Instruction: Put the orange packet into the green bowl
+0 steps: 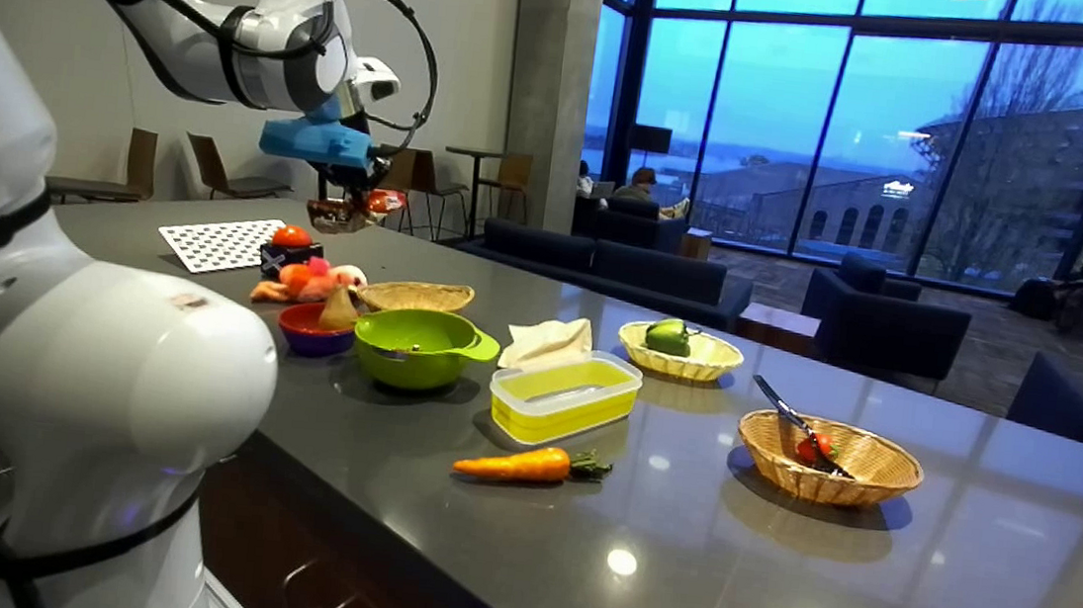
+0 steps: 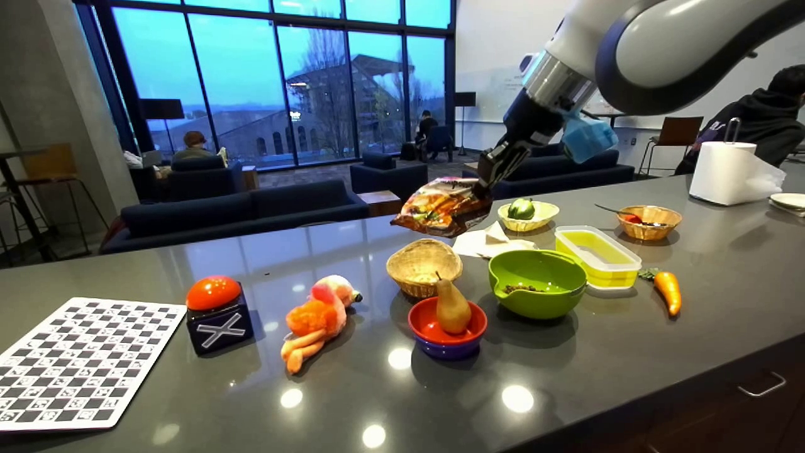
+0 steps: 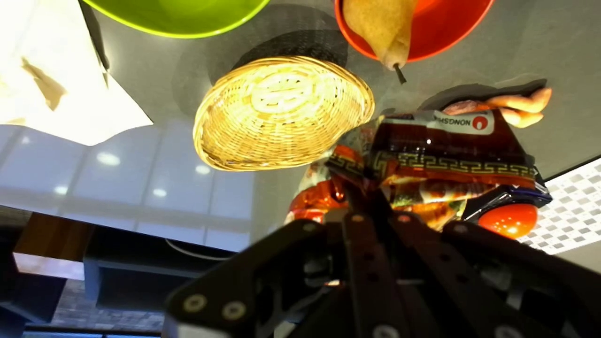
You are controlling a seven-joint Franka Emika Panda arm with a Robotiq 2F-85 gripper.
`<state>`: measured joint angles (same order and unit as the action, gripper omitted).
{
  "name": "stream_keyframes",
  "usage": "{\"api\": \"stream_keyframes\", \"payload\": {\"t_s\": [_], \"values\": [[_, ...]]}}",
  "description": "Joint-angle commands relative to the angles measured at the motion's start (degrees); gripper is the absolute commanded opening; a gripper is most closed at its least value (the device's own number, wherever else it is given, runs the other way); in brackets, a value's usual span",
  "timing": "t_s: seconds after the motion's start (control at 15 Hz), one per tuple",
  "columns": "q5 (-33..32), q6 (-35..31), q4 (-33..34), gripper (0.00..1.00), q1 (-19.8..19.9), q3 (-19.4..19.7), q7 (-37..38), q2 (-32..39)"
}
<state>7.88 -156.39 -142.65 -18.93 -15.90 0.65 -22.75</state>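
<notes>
The orange packet, a shiny orange and brown snack bag, shows in both exterior views (image 1: 336,216) (image 2: 440,206). My gripper (image 2: 484,187) is shut on one edge of it and holds it in the air above the counter. In the wrist view the packet (image 3: 450,145) spreads around the fingertips (image 3: 368,192), which pinch its folded film. The green bowl, wide and lime-green with a handle, stands on the counter in both exterior views (image 1: 411,366) (image 2: 541,305). Some small dark bits lie in it. Only the bowl's edge (image 3: 188,21) shows in the wrist view. The packet is beside the bowl's position and higher.
A wicker basket (image 2: 424,286) and a red bowl (image 2: 418,321) with an upright pear (image 2: 453,308) stand beside the green bowl. A lime container (image 2: 613,277), carrot (image 2: 668,292), napkin (image 2: 481,244), plush flamingo (image 2: 317,318) and red button box (image 2: 220,330) lie around.
</notes>
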Motion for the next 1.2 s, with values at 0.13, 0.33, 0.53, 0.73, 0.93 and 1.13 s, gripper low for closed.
{"api": "stream_keyframes", "payload": {"t_s": [0.13,0.33,0.53,0.73,0.93,1.13], "values": [[-1.5,5.1,-0.9,0.01,0.9,-0.1,2.3,-2.0],[-2.0,8.9,-1.9,0.01,2.0,-0.3,4.3,-4.3],[-3.1,11.8,-2.4,0.01,3.2,-0.4,6.6,-6.8],[-3.7,14.5,-3.2,0.01,5.1,0.0,10.1,-10.1],[-2.9,17.2,-4.1,0.01,7.3,1.3,13.0,-12.7],[-2.2,20.7,-4.8,0.01,9.5,2.8,15.2,-13.9]]}}
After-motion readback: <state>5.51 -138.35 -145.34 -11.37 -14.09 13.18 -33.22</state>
